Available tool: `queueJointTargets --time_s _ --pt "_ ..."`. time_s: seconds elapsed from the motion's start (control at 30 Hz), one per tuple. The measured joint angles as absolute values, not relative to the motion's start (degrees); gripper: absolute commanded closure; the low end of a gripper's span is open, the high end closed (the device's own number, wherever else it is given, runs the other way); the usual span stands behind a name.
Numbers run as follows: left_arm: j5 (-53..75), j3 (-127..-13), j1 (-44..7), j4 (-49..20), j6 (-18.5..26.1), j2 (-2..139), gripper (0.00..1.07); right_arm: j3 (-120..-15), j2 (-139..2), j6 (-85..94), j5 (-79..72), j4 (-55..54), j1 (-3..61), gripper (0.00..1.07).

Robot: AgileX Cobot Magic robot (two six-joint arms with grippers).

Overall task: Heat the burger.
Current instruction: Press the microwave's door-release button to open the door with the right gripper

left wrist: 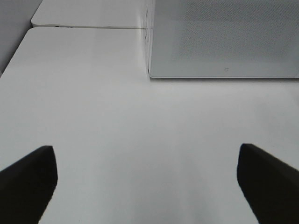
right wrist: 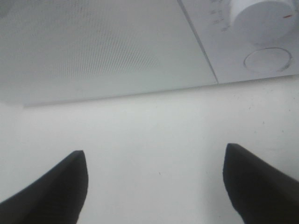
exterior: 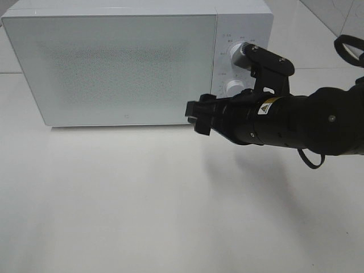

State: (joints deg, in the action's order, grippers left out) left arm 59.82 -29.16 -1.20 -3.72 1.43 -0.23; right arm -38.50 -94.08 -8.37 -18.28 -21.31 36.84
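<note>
Right wrist: right hand (right wrist: pixel 154 151) wide, left hand (left wrist: pixel 145 148) wide too (microwave (right wrist: pixel 93 46) lettering unreadable).

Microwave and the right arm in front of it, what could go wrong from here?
1. The right arm crosses in front of the knobs; a swing could bump one and change a setting.
2. The door is shut, nothing shows through it, and no burger appears in any view, so the microwave might be run empty.
3. The open right hand sits low by the door's bottom edge; a forward push might shove the microwave.
</note>
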Motion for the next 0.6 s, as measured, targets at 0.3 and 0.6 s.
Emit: queueJointTargets --time_s 0.3,0.6 --pt "59.82 -29.16 -1.20 -3.72 1.43 -0.23 0.06 -38.50 -88.52 -6.88 -7.22 -11.63 36.84 0.33" --pt "59.82 -29.16 -1.20 -3.72 1.43 -0.23 0.06 -38.50 -78.90 -6.82 5.73 -8.14 36.84 0.33"
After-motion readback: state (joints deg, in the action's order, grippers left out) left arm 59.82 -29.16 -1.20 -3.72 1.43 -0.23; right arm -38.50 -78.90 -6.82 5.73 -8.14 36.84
